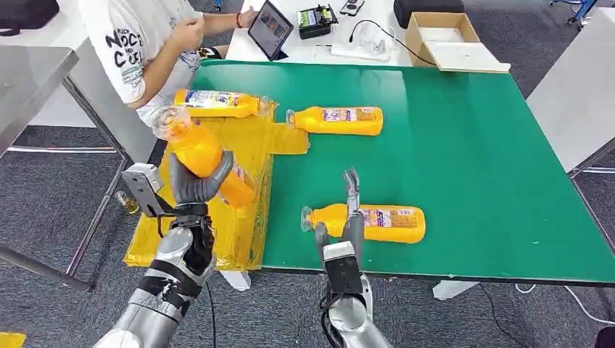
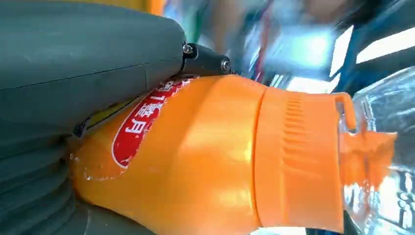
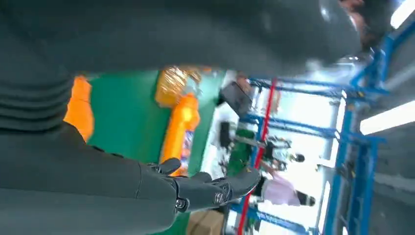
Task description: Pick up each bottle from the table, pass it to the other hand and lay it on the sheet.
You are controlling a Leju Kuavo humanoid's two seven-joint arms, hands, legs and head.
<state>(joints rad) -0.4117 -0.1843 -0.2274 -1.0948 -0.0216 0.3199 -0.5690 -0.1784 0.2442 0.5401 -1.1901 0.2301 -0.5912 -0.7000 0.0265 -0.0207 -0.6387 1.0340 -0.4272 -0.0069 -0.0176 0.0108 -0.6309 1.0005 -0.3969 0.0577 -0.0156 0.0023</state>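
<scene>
Left hand (image 1: 194, 185) has a firm wrap on an orange juice bottle (image 1: 197, 151), fingers curled round its body just above the label, thumb across the front. The bottle is tilted, clear cap up and away from the robot, hanging above the yellow sheet (image 1: 254, 141) at the green table's (image 1: 471, 145) left edge. In the left wrist view the orange body and red label of that bottle (image 2: 205, 156) sit tight against the grey thumb (image 2: 88, 44).

Right hand (image 1: 350, 217) is at the table's near edge, fingers straight and extended, thumb apart, gripping nothing. It hangs over a 2nd bottle (image 1: 384, 223) lying on its side along that near edge, neck pointing left; whether the fingers touch it I cannot tell. The right wrist view shows the dark fingers (image 3: 210, 188) stretched out flat.

A 3rd bottle (image 1: 216, 103) lies on its side at the sheet's far end, near the table's far-left corner. A 4th bottle (image 1: 337, 120) lies on bare table just beside the sheet's right border, its cap end toward the sheet.

Beyond the far edge, a person (image 1: 149, 43) in a white shirt sits by a tablet (image 1: 270, 29); a cardboard box (image 1: 442, 36) stands further right.
</scene>
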